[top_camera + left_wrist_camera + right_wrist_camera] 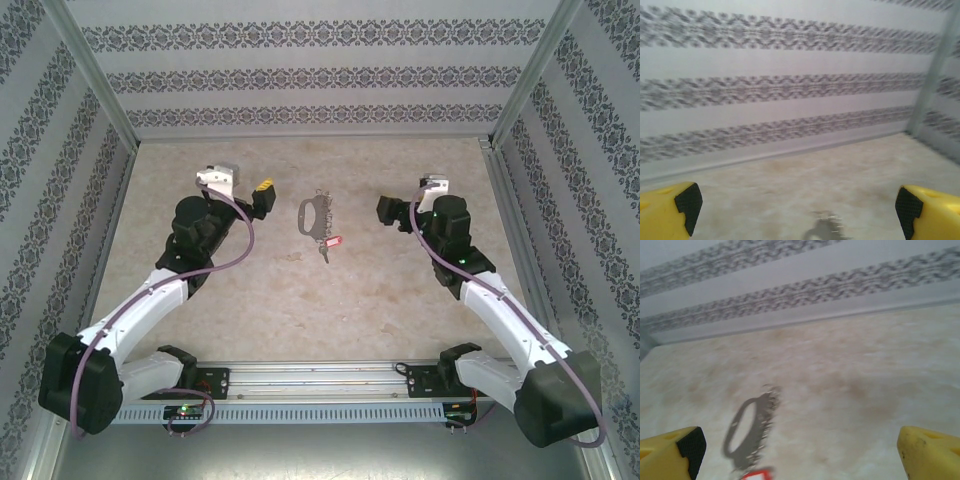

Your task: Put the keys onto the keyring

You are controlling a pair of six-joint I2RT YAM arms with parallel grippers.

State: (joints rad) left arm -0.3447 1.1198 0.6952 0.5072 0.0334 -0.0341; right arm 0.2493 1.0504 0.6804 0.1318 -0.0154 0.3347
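Note:
The grey D-shaped keyring (313,215) lies flat on the table between the two arms, its clips along the right edge. The red-headed key (331,242) rests at the ring's lower right end, its shaft pointing toward me. Whether the key hangs on a clip I cannot tell. My left gripper (262,196) stands open to the left of the ring, with nothing between its fingers. My right gripper (387,212) stands open on the ring's right, also with nothing in it. In the right wrist view the keyring (747,427) and the key's red head (756,475) lie low left. The left wrist view catches the blurred keyring (826,230) at the bottom edge.
Patterned walls close in the table (250,300) on three sides, with metal posts at the back corners. A metal rail (320,380) carrying the arm bases runs along the near edge.

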